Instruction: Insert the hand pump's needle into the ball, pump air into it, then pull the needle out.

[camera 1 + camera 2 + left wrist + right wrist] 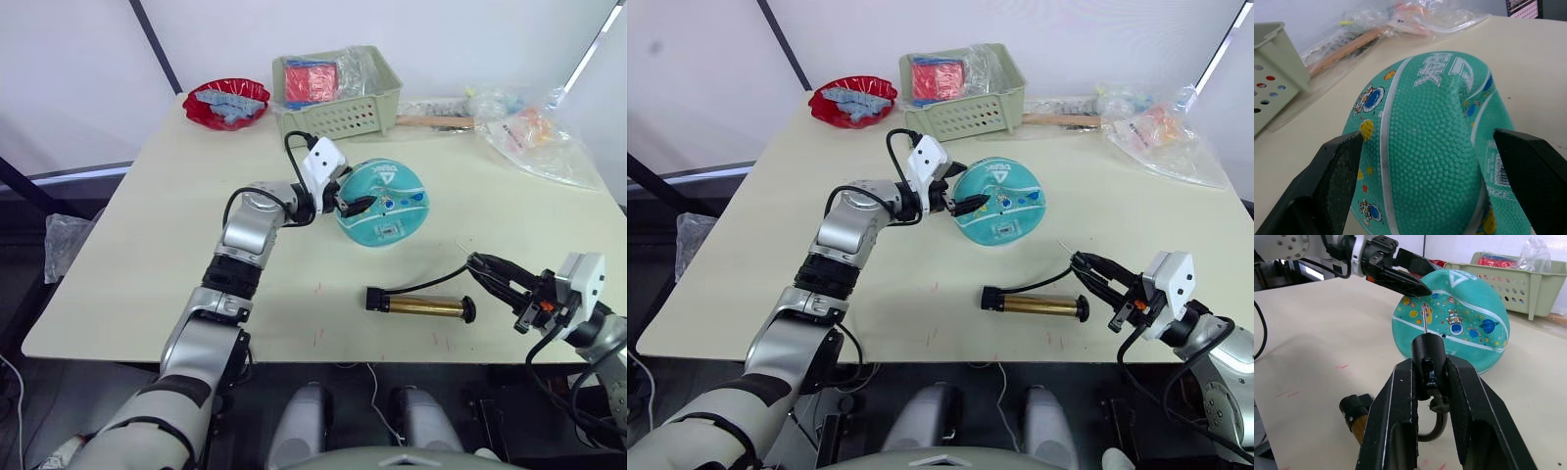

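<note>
The teal ball (382,201), soft and partly flat, stands tilted on its edge at the table's middle. My left gripper (355,206) reaches it from the left and is shut on its upper rim, one finger (1337,171) on each side of the fold. The gold hand pump (423,305) lies on the table in front of the ball, and its black hose (436,284) curves right to my right gripper (485,266). That gripper is shut on the hose's black fitting (1427,352). The needle (1424,323) points toward the ball, a short way from it.
A green perforated basket (343,113) with red packets stands at the back. Left of it is a red bowl (225,103). Clear plastic bags (534,132) and a wooden-handled tool (436,120) lie at the back right. The pump lies close to the table's front edge (323,360).
</note>
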Controlling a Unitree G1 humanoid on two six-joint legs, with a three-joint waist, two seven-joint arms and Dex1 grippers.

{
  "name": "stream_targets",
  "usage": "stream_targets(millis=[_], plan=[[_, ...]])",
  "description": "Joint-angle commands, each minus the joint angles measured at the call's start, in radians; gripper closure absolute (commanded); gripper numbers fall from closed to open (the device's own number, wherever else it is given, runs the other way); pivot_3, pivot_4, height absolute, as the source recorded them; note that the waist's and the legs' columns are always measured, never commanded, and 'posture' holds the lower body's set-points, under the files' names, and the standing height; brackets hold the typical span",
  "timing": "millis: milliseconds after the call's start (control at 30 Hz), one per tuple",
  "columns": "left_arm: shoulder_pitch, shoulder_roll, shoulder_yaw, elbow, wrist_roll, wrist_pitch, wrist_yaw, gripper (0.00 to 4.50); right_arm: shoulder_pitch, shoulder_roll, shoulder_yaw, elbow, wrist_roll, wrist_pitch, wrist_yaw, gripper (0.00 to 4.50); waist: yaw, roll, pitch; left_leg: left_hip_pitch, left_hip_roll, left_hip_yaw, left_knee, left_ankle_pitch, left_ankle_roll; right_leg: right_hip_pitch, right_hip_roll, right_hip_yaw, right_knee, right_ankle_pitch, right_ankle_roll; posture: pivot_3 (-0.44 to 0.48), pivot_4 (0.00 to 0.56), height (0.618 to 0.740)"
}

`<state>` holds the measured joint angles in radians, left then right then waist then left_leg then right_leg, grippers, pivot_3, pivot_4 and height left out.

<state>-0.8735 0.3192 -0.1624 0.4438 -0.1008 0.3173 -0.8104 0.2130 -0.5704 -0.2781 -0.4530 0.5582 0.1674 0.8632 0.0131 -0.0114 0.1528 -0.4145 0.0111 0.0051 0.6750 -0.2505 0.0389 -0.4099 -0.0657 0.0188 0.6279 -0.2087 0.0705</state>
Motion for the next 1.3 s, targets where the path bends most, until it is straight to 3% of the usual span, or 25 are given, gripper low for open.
stream_targets(millis=[33, 300, 433, 600, 767, 1300], plan=[[-0.039, -0.006, 0.002, 0.036, 0.02, -0.026, 0.016, 0.04, 0.01, 0.0, -0.012, -0.028, 0.004, -0.029, 0.004, 4.19, 0.0, 0.0, 0.0, 0.0, 0.0, 0.0, 0.0, 0.0, 0.0, 0.0, 0.0, 0.0, 0.0, 0.0, 0.0, 0.0, 0.15, 0.74], [-0.072, -0.053, 0.018, 0.145, 0.029, -0.073, 0.058, 0.04, 0.023, 0.001, -0.009, -0.028, 0.004, -0.039, -0.001, 4.19, 0.001, 0.0, 0.0, 0.0, 0.0, 0.0, 0.0, 0.0, 0.0, 0.0, 0.0, 0.0, 0.0, 0.0, 0.0, 0.0, 0.15, 0.74], [-0.07, -0.062, 0.026, 0.147, 0.026, -0.072, 0.071, 1.39, 0.025, 0.001, -0.008, -0.028, 0.002, -0.04, 0.0, 4.19, 0.001, 0.0, 0.0, 0.0, 0.0, 0.0, 0.0, 0.0, 0.0, 0.0, 0.0, 0.0, 0.0, 0.0, 0.0, 0.0, 0.15, 0.74], [-0.047, -0.069, 0.029, 0.113, 0.019, -0.049, 0.082, 3.5, 0.019, -0.001, 0.01, -0.03, -0.007, -0.025, -0.01, 4.19, 0.0, 0.0, 0.0, 0.0, 0.0, 0.0, 0.0, 0.0, 0.0, 0.0, 0.0, 0.0, 0.0, 0.0, 0.0, 0.0, 0.15, 0.74], [-0.028, -0.073, 0.028, 0.076, 0.018, -0.027, 0.093, 4.48, 0.003, -0.009, 0.032, -0.034, -0.006, 0.022, -0.04, 4.19, -0.002, 0.0, 0.0, 0.0, 0.0, 0.0, 0.0, 0.0, 0.0, 0.0, 0.0, 0.0, 0.001, 0.0, 0.0, 0.0, 0.15, 0.74], [0.052, -0.116, 0.014, -0.086, 0.017, 0.083, 0.172, 4.48, -0.305, -0.093, 0.176, -0.136, 0.006, 0.553, -0.297, 4.19, 0.0, 0.0, 0.0, 0.0, 0.0, 0.0, 0.0, 0.0, 0.0, 0.0, 0.0, 0.0, 0.001, 0.0, 0.0, 0.0, 0.15, 0.74]])
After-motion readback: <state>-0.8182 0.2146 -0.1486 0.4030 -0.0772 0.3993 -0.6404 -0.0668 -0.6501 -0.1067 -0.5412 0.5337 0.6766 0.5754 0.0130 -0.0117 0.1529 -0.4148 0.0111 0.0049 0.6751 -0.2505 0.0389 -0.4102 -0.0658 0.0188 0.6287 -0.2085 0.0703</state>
